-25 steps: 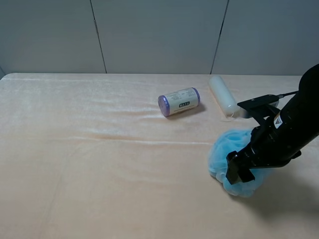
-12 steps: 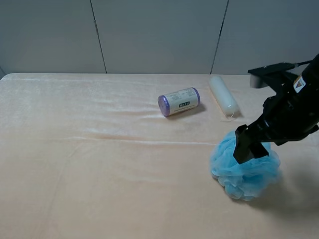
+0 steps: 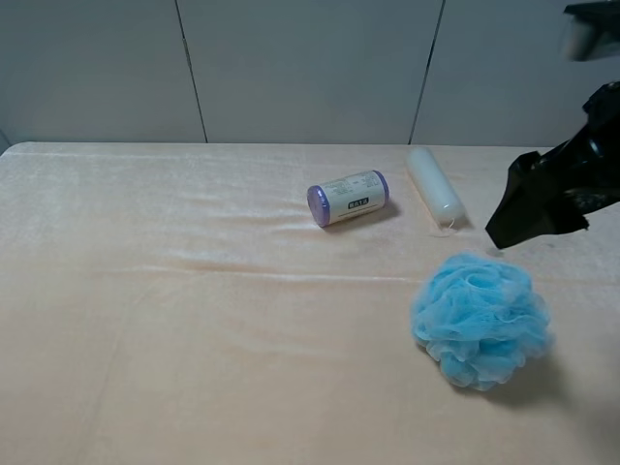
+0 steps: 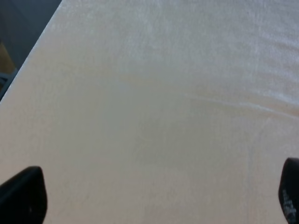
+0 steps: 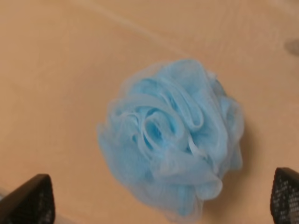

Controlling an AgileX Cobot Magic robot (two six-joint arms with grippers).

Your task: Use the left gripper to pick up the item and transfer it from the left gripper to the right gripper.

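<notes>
The light-blue mesh pouf (image 3: 480,320) lies loose on the cream cloth at the right of the table. It also shows in the right wrist view (image 5: 170,135). My right gripper (image 3: 513,218) hangs above and behind it, apart from it. In the right wrist view this gripper (image 5: 156,198) is open and empty, its fingertips (image 5: 29,200) far apart on either side of the pouf below. My left gripper (image 4: 156,193) is open and empty over bare cloth. It is out of the exterior view.
A purple-capped cream canister (image 3: 348,198) lies on its side at the middle back. A cream-white tube (image 3: 433,184) lies to its right, behind the pouf. The cream cloth (image 3: 194,320) covers the table up to a grey wall.
My right gripper has let go of the pouf and risen up and to the right. The pouf stays on the cloth and has puffed out.
</notes>
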